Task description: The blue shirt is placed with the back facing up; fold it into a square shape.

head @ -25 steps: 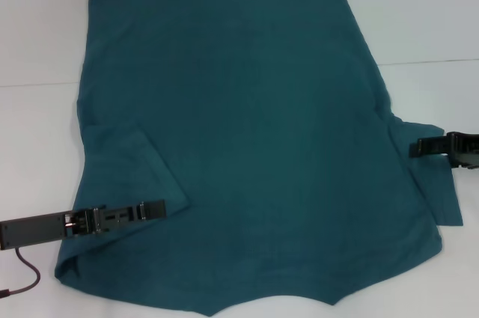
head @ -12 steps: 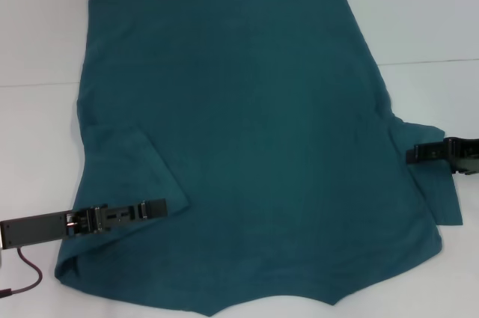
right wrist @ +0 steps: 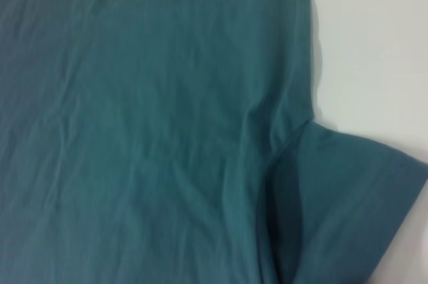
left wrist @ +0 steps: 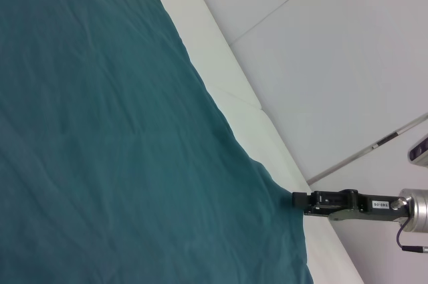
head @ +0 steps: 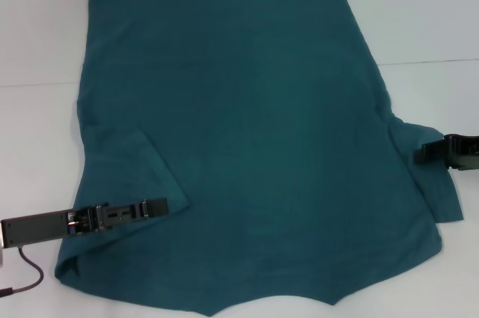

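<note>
The blue shirt (head: 247, 146) lies spread flat, plain side up, across the white worktop (head: 37, 153), reaching from its near edge toward the far edge. The left tool (head: 153, 208) rests on the folded-in left sleeve, the right tool (head: 426, 153) at the right sleeve; the left one does not grip, and whether the right one grips cannot be told.

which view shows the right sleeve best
The right wrist view: the right sleeve fills its corner, armpit crease included. The head view shows it small, at the right gripper. The left wrist view shows only its edge, far off.
</note>
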Tool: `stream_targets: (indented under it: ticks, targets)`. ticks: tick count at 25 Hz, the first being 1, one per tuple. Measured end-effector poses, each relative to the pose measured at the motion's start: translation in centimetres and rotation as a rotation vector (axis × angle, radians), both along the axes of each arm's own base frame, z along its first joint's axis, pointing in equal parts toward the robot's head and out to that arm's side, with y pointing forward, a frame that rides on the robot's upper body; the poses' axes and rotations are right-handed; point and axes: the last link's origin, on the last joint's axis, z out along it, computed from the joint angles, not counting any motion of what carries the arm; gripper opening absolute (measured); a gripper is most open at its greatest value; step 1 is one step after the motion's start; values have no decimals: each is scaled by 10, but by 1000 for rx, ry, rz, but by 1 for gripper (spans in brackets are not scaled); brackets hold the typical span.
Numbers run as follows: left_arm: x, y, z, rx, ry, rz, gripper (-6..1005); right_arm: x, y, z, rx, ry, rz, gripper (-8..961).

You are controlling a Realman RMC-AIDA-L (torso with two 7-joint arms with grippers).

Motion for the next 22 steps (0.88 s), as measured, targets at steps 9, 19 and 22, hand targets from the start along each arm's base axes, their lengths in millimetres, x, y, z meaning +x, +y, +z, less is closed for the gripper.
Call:
stream_targets:
  ticks: [9,19,22]
  targets:
    - [0,0,0,-2,0,-2,772,0,-1,-1,-6,4,-1,317]
    - [0,0,-1,-5,1,-3,772,-3,2,4,-17,-17,-13,54]
    - [-1,-1,0,-4,0,1,772,-2,5,10,-14,-46,-21,14]
